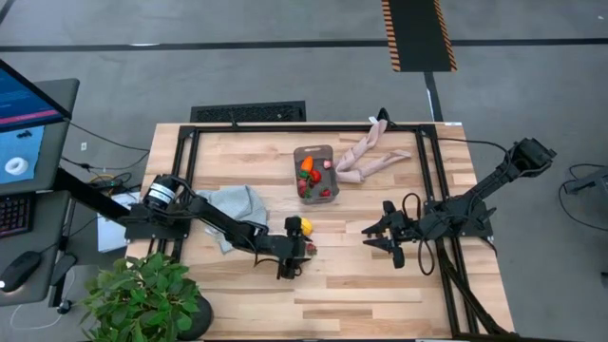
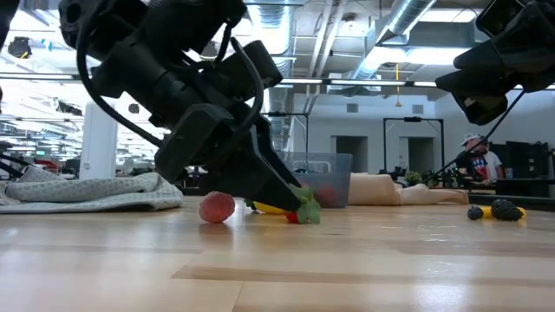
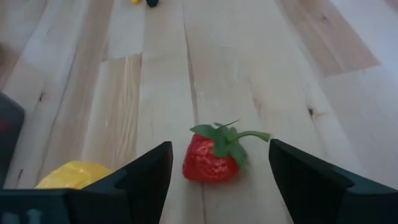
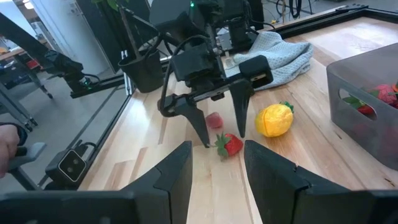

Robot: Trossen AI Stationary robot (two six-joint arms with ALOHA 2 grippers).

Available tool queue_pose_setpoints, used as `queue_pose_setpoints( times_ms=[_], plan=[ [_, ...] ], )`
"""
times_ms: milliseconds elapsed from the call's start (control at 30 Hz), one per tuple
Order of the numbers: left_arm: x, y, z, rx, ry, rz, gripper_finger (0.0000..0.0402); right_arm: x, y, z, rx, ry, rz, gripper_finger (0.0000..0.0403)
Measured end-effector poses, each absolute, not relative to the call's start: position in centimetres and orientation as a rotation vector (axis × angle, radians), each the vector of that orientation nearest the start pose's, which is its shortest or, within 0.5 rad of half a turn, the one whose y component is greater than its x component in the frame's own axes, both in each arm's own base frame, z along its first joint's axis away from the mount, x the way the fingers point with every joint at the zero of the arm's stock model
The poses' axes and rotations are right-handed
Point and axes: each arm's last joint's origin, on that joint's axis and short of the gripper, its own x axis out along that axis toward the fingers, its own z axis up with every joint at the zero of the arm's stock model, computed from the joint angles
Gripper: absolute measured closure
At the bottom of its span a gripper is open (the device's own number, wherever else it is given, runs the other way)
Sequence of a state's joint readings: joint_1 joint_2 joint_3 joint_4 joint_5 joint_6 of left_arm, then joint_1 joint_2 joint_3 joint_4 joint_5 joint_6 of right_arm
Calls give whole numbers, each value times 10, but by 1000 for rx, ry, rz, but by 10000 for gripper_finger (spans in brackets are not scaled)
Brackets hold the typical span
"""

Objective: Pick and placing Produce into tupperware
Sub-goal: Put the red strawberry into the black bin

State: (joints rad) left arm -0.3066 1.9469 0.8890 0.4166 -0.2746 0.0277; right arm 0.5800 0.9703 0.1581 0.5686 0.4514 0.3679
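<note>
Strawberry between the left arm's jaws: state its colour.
Red, with a green leafy top: the strawberry shows best in the left wrist view.

My arms are showing matte black all over, built from boxy links. Black cables are looping beside the left tool (image 4: pixel 221 127) and the right tool (image 1: pixel 391 239). A silver round cap is gleaming on my left base joint (image 1: pixel 157 191).

A red strawberry (image 3: pixel 211 163) is wearing green leaves, a lemon (image 4: pixel 274 119) is glowing yellow beside it, the cloth (image 4: pixel 280 53) is showing grey-blue.
</note>
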Motion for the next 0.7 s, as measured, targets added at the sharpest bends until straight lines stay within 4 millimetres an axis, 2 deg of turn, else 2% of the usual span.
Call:
queue_pose_setpoints(
  times_ms=[533,700],
  plan=[
    [358,-81,106,108,644,-118,143,152,85,162,245,233,87,235],
    [358,-78,106,79,649,-148,164,152,85,162,245,233,87,235]
  ],
)
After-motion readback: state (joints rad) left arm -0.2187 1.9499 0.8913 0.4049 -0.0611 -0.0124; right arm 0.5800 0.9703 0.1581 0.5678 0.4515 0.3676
